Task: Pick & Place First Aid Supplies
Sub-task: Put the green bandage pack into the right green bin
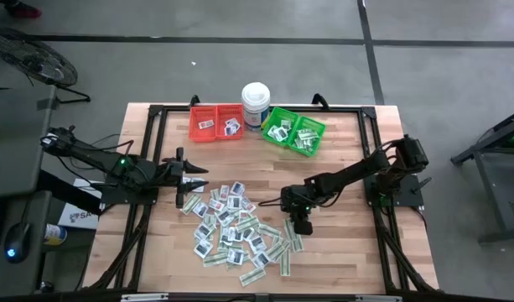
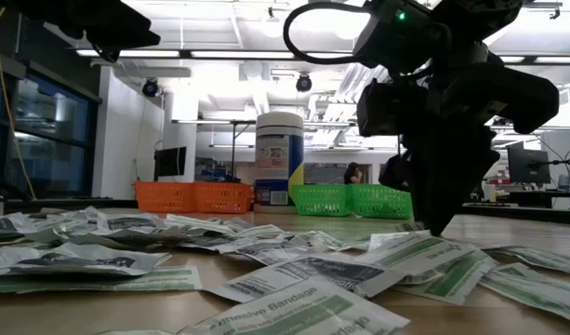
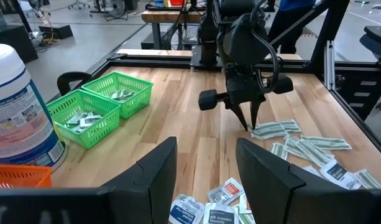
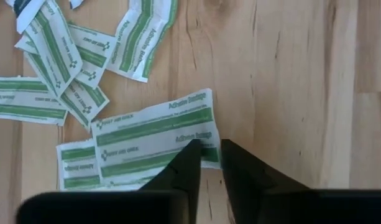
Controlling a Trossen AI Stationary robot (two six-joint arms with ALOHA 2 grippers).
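Your right gripper [image 4: 206, 163], fingers nearly closed, pinches edge of long green-and-white paper strip packet [image 4: 154, 134]; strip's long axis crosses fingers; left gripper [image 3: 206, 171] idles half open.

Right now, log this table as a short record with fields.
surface: wooden table
packets: loose heap at the table's middle
red bins: far side, few packets
green bins: far side, strips inside
tub: white, between the bins
right claw: fingertips nearly together at the edge of a green-and-white strip
left claw: open, beside the heap
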